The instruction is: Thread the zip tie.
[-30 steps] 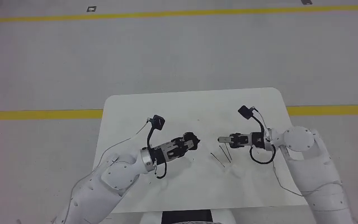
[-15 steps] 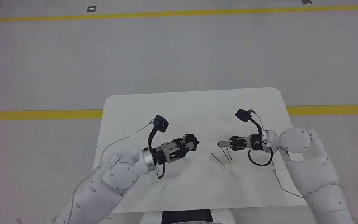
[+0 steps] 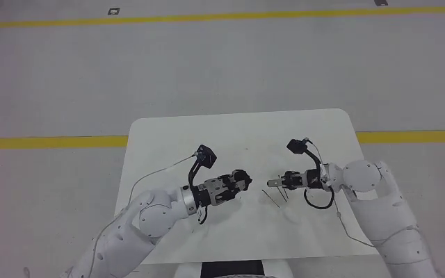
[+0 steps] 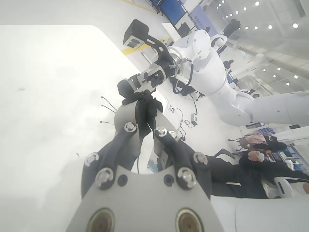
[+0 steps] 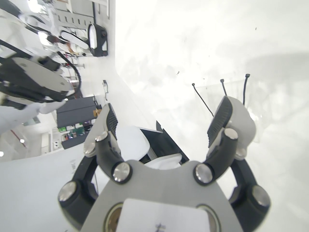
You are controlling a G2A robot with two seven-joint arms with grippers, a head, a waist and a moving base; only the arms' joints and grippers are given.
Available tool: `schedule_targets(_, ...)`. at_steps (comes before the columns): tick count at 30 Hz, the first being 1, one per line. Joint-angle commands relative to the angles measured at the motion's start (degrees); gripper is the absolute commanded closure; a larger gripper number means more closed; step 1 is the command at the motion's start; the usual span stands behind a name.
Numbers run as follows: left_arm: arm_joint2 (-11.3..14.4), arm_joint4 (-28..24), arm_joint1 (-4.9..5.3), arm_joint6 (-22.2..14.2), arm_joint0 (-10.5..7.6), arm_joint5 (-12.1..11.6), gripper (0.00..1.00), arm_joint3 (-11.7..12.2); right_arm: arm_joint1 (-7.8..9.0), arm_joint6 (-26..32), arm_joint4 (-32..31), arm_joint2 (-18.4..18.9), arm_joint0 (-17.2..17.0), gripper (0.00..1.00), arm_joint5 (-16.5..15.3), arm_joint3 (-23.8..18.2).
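We are viewing three thin black zip ties (image 5: 202,98) lying fanned and unthreaded, upper right, right wrist view.

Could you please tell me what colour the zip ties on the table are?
Black zip ties, clearest in the right wrist view.

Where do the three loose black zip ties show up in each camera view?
Top view: zip ties on the table, just robot-side of the right gripper.
Left wrist view: zip ties peek out beside the left gripper's finger, near the right gripper.
Right wrist view: zip ties fan out beyond one right gripper finger.
Shared landmark: the open right gripper.
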Motion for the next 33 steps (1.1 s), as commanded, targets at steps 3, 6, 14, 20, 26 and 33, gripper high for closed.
schedule_targets(3,0.0,0.0,0.00,0.0,0.00,0.0,1.00,0.0,0.16,2.4,-4.6,-3.3,2.6,0.00,-1.8,1.2)
schedule_targets(6,0.0,0.0,0.00,0.0,0.00,0.0,1.00,0.0,0.16,2.9,-7.5,-5.6,4.0,0.00,-2.7,1.6)
schedule_targets(14,0.0,0.0,0.00,0.0,0.00,0.0,1.00,0.0,0.72,3.2,-13.1,-10.5,6.5,0.00,-5.9,2.3)
schedule_targets(20,0.0,0.0,0.00,0.0,0.00,0.0,1.00,0.0,0.72,3.2,-13.1,-10.5,6.5,0.00,-5.9,2.3)
schedule_targets(26,0.0,0.0,0.00,0.0,0.00,0.0,1.00,0.0,1.21,3.2,-18.1,-11.5,6.3,0.00,-7.8,-0.7)
schedule_targets(33,0.0,0.0,0.00,0.0,0.00,0.0,1.00,0.0,2.93,3.2,-22.8,-17.1,8.0,0.00,-11.0,-0.1)
